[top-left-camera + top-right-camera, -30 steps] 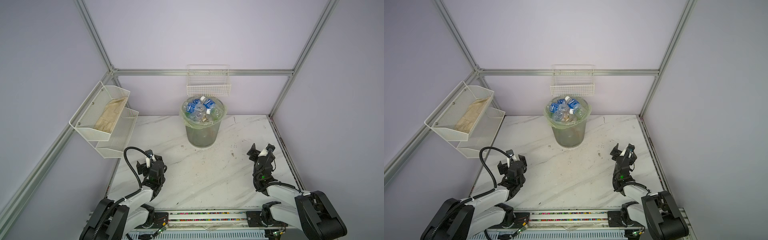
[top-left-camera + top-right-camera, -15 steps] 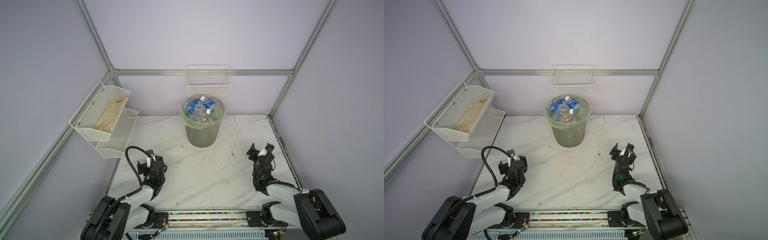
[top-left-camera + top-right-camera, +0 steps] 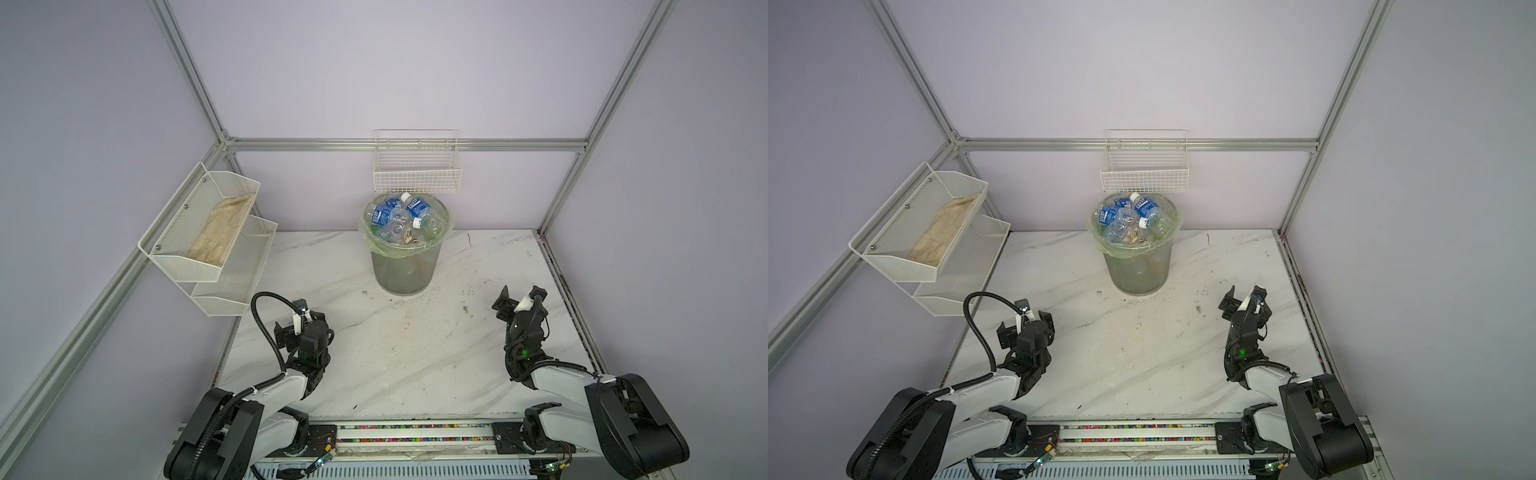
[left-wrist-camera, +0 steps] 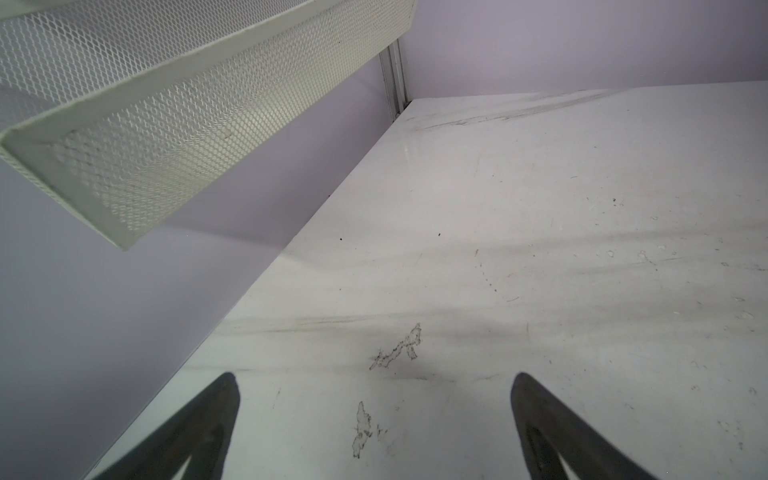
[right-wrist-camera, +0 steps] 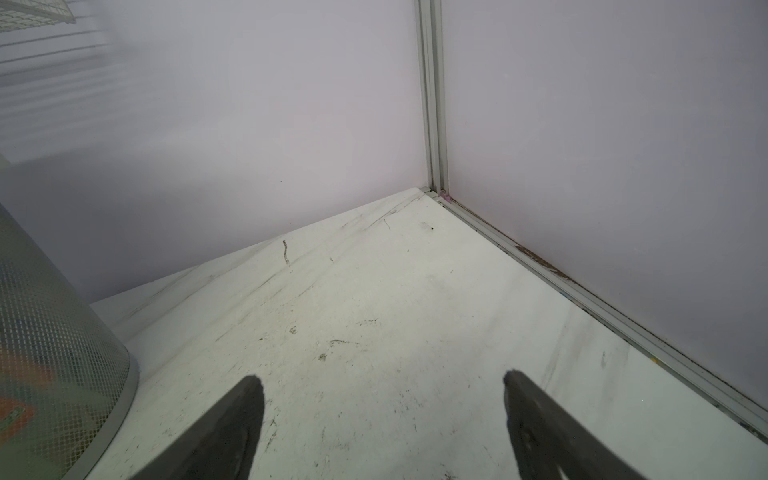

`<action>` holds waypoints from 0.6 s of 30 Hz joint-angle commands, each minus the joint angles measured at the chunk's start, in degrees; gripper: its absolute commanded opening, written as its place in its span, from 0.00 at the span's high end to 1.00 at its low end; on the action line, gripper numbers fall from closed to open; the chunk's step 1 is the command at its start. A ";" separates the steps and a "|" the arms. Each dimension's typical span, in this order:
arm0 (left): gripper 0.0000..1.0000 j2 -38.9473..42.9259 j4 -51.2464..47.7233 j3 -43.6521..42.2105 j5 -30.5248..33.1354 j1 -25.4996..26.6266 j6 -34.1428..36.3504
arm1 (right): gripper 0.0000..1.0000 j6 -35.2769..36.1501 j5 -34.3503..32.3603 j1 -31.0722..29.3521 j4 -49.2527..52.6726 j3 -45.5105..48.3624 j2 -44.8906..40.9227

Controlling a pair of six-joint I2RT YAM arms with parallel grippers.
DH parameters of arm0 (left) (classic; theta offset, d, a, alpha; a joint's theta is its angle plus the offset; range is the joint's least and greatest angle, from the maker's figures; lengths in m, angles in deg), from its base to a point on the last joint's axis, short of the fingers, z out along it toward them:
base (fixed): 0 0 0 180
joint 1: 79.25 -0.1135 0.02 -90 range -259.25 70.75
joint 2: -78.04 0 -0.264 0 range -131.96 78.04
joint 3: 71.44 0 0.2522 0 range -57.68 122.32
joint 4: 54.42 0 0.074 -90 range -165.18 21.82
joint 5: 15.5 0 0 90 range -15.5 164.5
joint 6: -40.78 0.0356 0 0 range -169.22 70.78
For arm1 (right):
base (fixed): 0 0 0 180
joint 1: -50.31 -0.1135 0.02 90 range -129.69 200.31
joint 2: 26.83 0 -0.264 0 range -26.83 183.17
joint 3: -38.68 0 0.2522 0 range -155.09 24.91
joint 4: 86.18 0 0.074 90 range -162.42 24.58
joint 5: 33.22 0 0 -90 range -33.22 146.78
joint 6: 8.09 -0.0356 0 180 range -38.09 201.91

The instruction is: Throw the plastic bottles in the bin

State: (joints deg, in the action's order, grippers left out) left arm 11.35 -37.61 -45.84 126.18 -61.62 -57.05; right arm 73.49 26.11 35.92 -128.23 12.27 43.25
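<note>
Clear plastic bottles [image 3: 399, 220] lie heaped inside the bin [image 3: 402, 272]. Well apart from the bin, the left gripper [image 4: 374, 378] and the right gripper [image 5: 381, 377] stand spread wide, holding nothing.

R end effector [image 3: 519, 293] crept slightly inward since 1 s ago.

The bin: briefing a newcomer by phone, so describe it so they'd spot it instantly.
On the marble table, at its far edge below the wall-hung wire basket, stands the bin. Unlike the basket, it is round, translucent grey, lined with a pale green bag and full of plastic bottles.
</note>
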 commanded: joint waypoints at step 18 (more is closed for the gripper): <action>0.00 -1.85 6.16 4.44 -0.26 -0.75 1.37 | 0.08 0.88 -0.39 0.42 -3.92 -2.25 2.36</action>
State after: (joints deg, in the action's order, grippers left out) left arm 9.66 -35.69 -45.82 125.64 -61.95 -56.81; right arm 73.66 26.13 36.02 -129.28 11.51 44.94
